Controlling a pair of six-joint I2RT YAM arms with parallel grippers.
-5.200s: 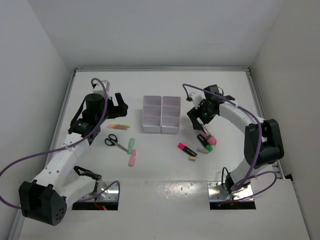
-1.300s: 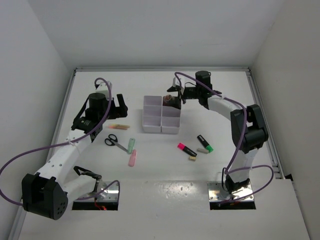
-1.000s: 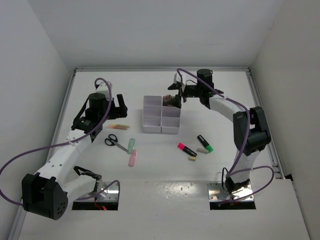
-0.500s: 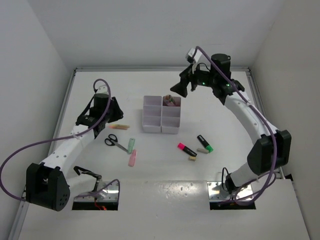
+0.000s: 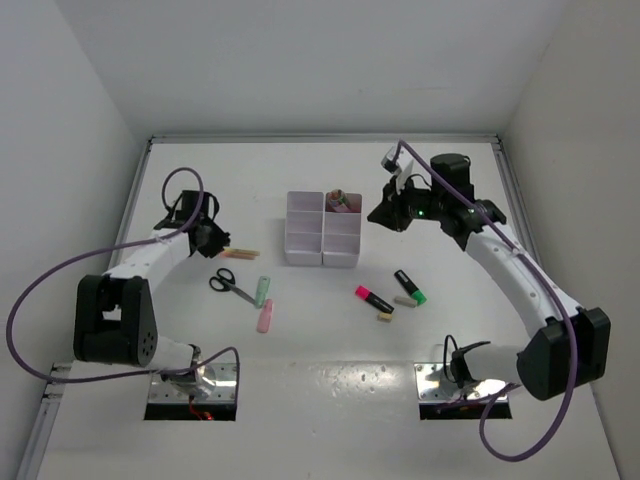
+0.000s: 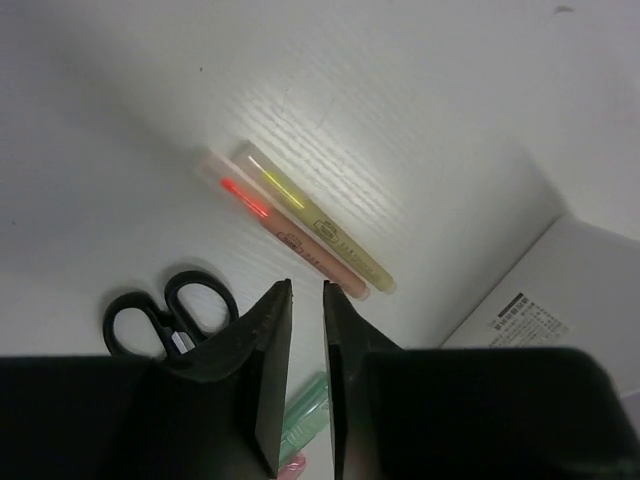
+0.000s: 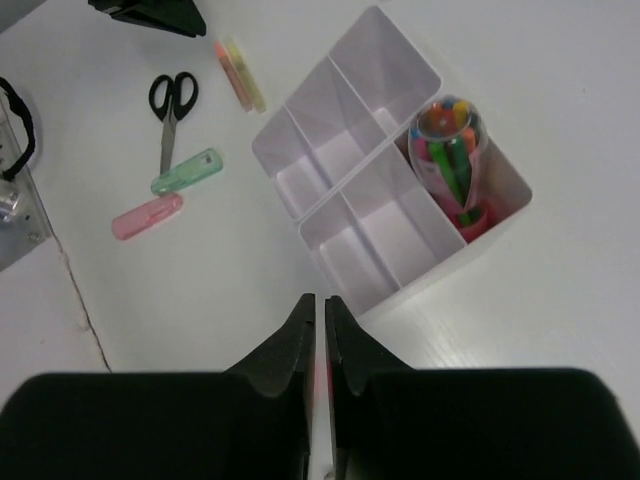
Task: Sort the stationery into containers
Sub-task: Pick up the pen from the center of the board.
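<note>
Poising our left gripper [image 6: 306,295], jaws nearly shut and empty, above two thin pink and yellow highlighters [image 6: 300,228], we likely intend grasping them next.

White table [image 5: 300,165] fills the frame centre, surface matt and clean. Plain white back wall [image 5: 320,60] across the top; left wall [image 5: 50,150] and right wall [image 5: 590,100] close both sides. Metal rail [image 5: 320,137] borders the table's far edge. Lighting even and diffuse; shadows soft. No windows visible.
</note>
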